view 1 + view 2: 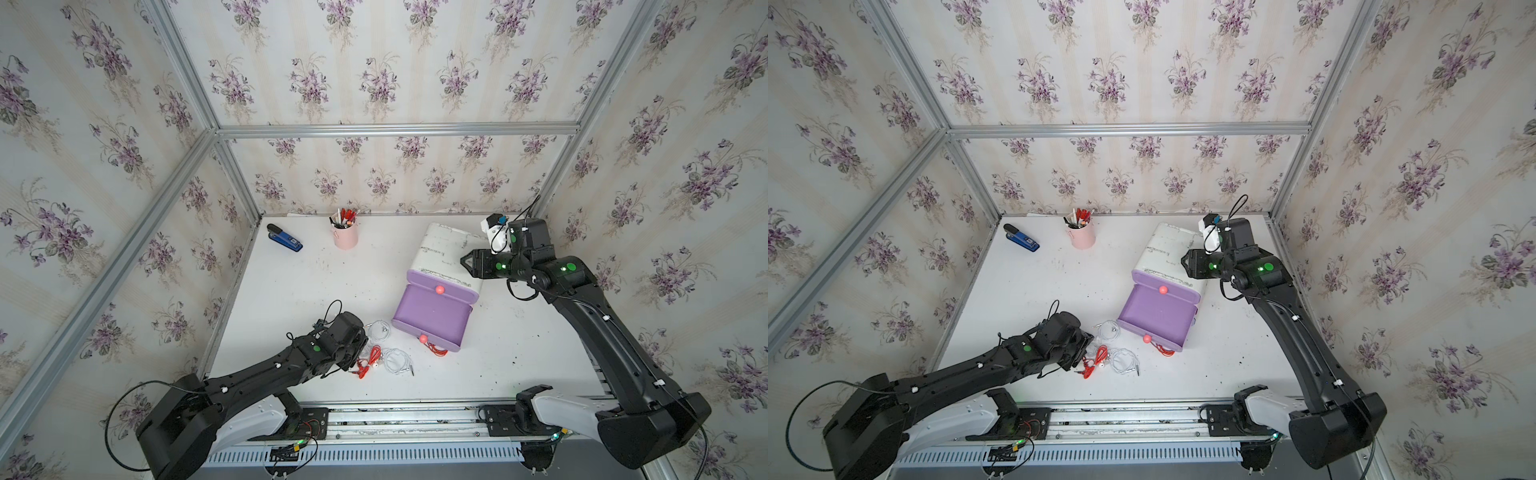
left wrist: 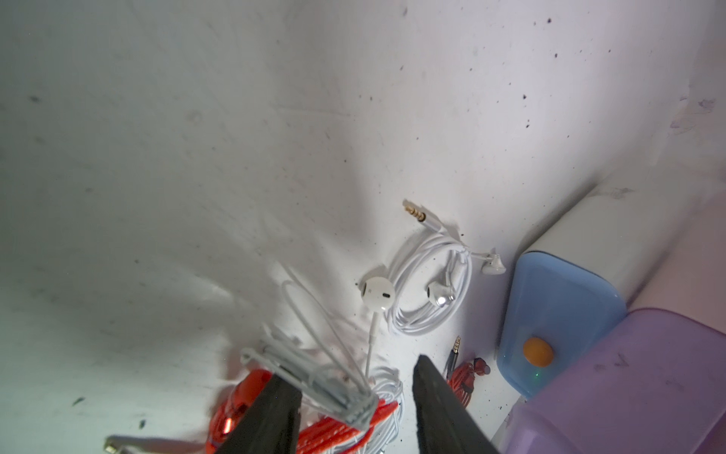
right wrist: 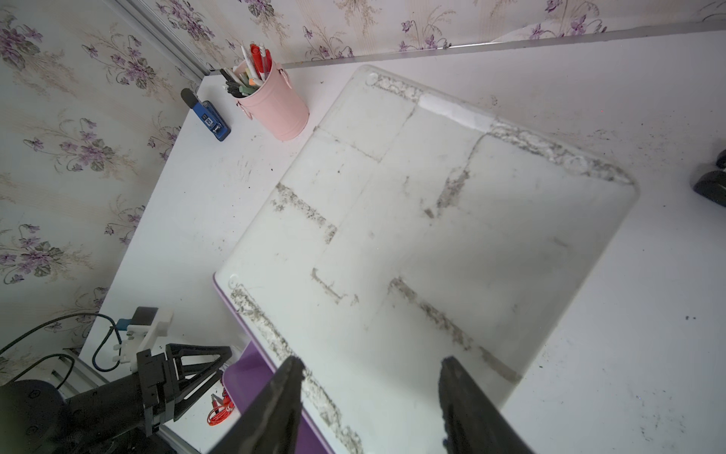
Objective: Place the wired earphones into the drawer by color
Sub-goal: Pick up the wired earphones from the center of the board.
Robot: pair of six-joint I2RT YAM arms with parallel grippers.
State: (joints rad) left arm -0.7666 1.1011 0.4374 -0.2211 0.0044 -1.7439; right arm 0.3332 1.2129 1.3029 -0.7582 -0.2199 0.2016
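Straddling white wired-earphone bundle [image 2: 314, 379] overlapping red wired-earphone bundle [image 2: 338, 430], near-left of open purple plastic drawer [image 1: 432, 316]; left gripper [image 2: 352, 368] jaws apart, nothing clamped. Risk: red cord snagging, riding into wrong drawer.

Top views overlook the whole table [image 1: 332, 282] (nearly alike); both wrist cameras closely see the drawer unit [image 3: 412, 236]

1. Red earphone bundles [image 1: 370, 360] [image 1: 437, 350]: two, at the cabinet's [image 1: 446, 249] 7 and 6 o'clock.
2. White earphone bundles [image 1: 379, 329] [image 1: 397, 360]: at least two.
3. Purple drawers [image 1: 432, 318] [image 1: 459, 291]: two; blue drawer [image 2: 561, 306]: one.
4. Stapler [image 1: 284, 239]: one.
5. Pen pot [image 1: 345, 237]: one.
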